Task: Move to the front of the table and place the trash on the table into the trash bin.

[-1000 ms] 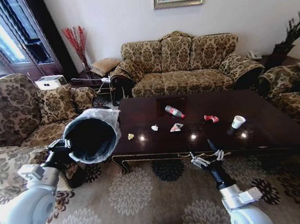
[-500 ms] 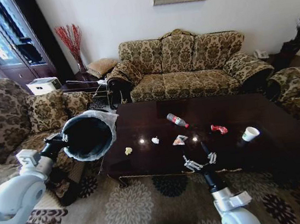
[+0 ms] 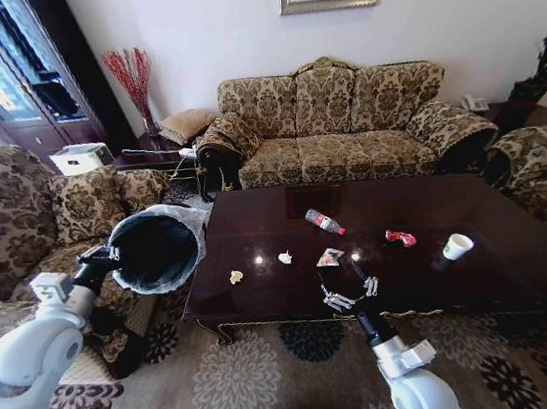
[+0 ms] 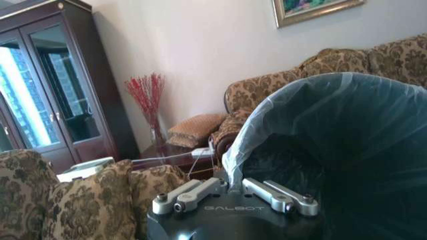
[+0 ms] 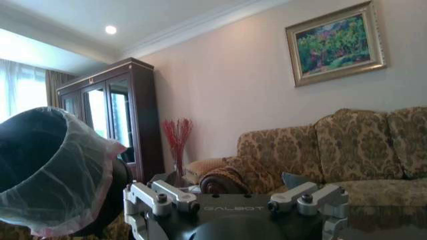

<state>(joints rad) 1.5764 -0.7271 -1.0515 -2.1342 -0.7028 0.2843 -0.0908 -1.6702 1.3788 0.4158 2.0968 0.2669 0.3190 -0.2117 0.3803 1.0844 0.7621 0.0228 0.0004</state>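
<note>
The left tool (image 3: 109, 256) is clamped on the rim of the trash bin (image 3: 156, 248), holding it tipped in the air with its mouth facing the camera, just off the left end of the table (image 3: 525, 272). In the left wrist view the bin's whitish liner (image 4: 257, 125) rises straight from between the closed fingers (image 4: 183, 196).

The right tool (image 3: 347, 291) hovers over the table's near edge with its fingers spread open, gripping nothing. Just beyond it lies a colourful snack bag (image 3: 329, 257). Farther ahead is a clear bottle (image 3: 323, 222) on its side. Off to its right lie a red wrapper (image 3: 400, 238) and, farther right, a tipped white paper cup (image 3: 457, 246). To its left lie a white scrap (image 3: 285, 257) and a yellow scrap (image 3: 235, 277), the latter nearest the bin.
</note>
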